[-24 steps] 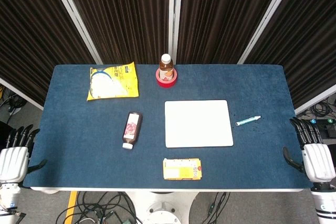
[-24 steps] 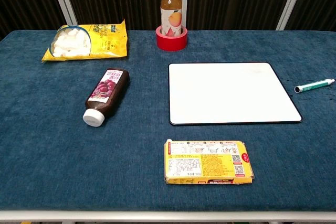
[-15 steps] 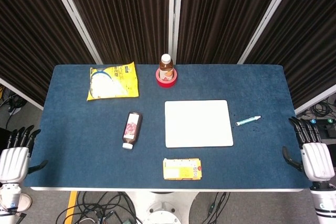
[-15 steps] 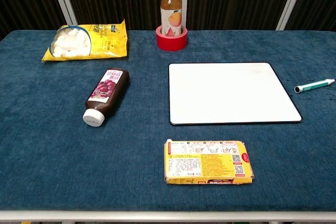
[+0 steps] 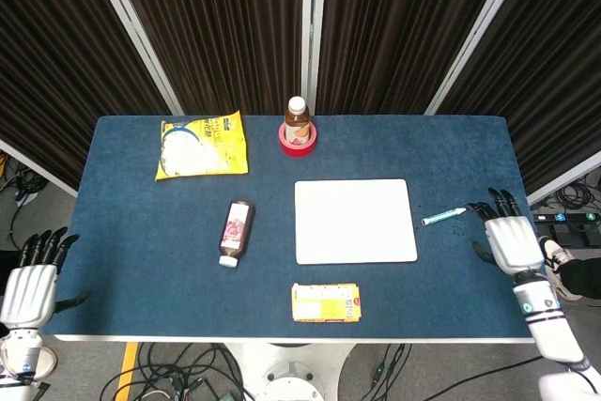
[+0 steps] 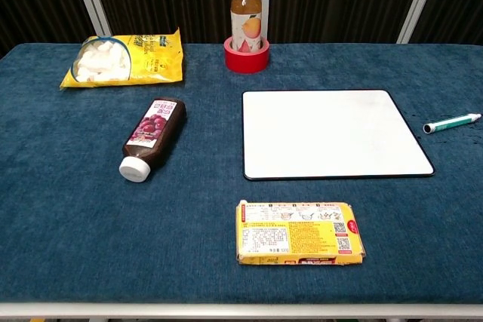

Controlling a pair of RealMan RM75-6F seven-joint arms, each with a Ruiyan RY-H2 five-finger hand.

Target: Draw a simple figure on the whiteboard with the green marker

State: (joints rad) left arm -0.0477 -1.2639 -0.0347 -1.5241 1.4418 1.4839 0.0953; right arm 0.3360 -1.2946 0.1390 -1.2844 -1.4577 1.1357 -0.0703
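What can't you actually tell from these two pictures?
- Right hand: head view only; outside the chest view's right edge, so contact with the green marker is unclear.
- Left hand: beside the table, absent from chest view.
- Lying bottle, yellow box: print too small.
- Whiteboard: faint marks indistinguishable.

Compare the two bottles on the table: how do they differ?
The orange bottle stands upright inside a red tape ring at the far edge; the dark bottle lies flat on the cloth, left of the whiteboard. One holds orange liquid, the other dark red. Both have pale caps.
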